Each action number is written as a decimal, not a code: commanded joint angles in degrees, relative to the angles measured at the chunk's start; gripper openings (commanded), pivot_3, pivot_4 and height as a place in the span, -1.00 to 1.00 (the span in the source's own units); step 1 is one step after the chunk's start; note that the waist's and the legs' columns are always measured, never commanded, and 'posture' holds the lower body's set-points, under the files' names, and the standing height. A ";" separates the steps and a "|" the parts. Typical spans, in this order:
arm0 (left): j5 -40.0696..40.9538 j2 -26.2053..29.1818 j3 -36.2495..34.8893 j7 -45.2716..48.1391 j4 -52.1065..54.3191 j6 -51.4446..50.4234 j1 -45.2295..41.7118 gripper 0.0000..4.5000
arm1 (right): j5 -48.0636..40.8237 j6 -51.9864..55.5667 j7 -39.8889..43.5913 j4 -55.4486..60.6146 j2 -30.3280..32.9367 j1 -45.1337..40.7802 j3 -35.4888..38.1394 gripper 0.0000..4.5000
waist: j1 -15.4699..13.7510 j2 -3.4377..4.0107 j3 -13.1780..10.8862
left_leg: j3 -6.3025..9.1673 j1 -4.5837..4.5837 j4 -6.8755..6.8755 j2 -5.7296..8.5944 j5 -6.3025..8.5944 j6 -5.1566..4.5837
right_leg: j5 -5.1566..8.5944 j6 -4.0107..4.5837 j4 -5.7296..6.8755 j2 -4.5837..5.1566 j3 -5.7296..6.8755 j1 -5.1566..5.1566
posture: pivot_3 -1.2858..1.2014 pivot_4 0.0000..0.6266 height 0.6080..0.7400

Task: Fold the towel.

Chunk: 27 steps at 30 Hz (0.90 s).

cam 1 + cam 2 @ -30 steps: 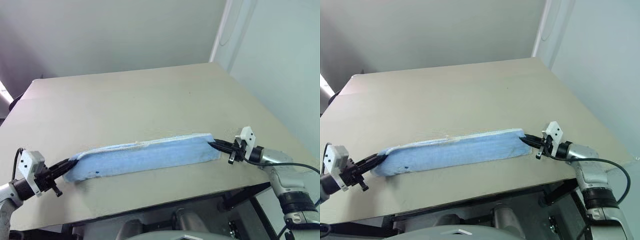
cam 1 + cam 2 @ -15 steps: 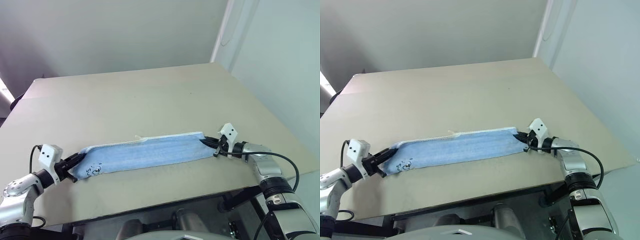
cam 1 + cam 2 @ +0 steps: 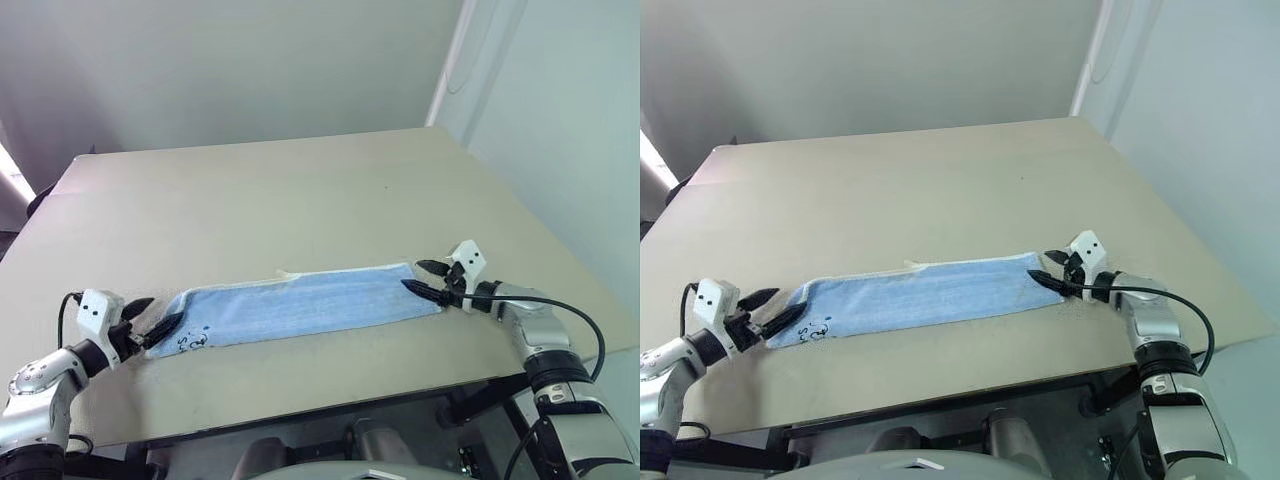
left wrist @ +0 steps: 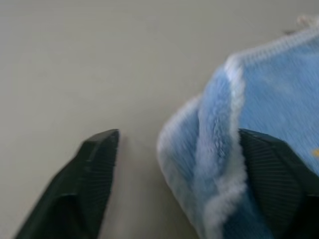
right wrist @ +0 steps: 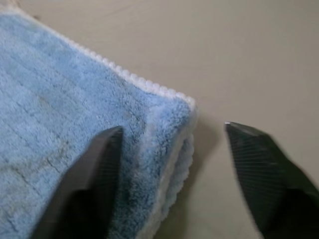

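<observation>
Towel, dark unreadable mark; left hand, right hand both spread.

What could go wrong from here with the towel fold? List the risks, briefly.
1. The light blue terry towel lies as a long folded strip on the tan table, and the left tool and right tool stand open at its ends. A black finger overlaps a corner, so pulling away might drag the layers apart.
2. The strip sits near the table's front edge; a nudge could slide it off.
</observation>
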<state>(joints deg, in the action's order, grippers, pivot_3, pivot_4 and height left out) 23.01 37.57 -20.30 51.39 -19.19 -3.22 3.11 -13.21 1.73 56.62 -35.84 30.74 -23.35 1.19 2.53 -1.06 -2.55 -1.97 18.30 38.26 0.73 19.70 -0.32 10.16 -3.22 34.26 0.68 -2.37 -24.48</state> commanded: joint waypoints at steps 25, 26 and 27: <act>2.36 0.61 9.36 4.03 26.20 -7.90 1.02 1.00 | -26.45 68.47 -2.89 18.42 10.21 6.71 16.77 0.99 | 0.11 0.04 0.04 | -0.07 0.02 -0.01 -0.02 0.00 -0.01 | 0.26 -0.06 -0.05 -0.18 0.01 0.01 | 0.03 -1.00 1.00; 1.95 0.65 10.20 4.47 25.92 -7.70 0.55 1.00 | -26.38 68.92 -2.92 19.76 10.15 7.66 15.69 0.99 | 0.03 0.01 0.05 | -0.08 0.02 -0.01 -0.02 0.00 -0.01 | 0.26 -0.06 -0.06 -0.18 0.01 0.01 | 0.03 -1.00 1.00; 1.99 0.69 10.86 4.99 25.97 -7.87 0.26 1.00 | -26.67 69.66 -3.33 20.96 9.57 8.32 15.27 0.99 | 0.04 0.01 0.05 | -0.07 0.02 -0.01 -0.02 0.00 -0.01 | 0.26 -0.06 -0.06 -0.18 0.01 0.02 | 0.03 -1.00 1.00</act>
<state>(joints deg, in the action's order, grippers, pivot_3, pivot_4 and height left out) 25.39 37.94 -9.92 55.51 5.86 -12.02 4.54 -38.69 69.71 53.57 -17.67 40.59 -15.77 18.02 2.57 -1.05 -2.50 -2.04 18.31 38.25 0.71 19.70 -0.33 10.42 -3.28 34.19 0.50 -2.36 -24.46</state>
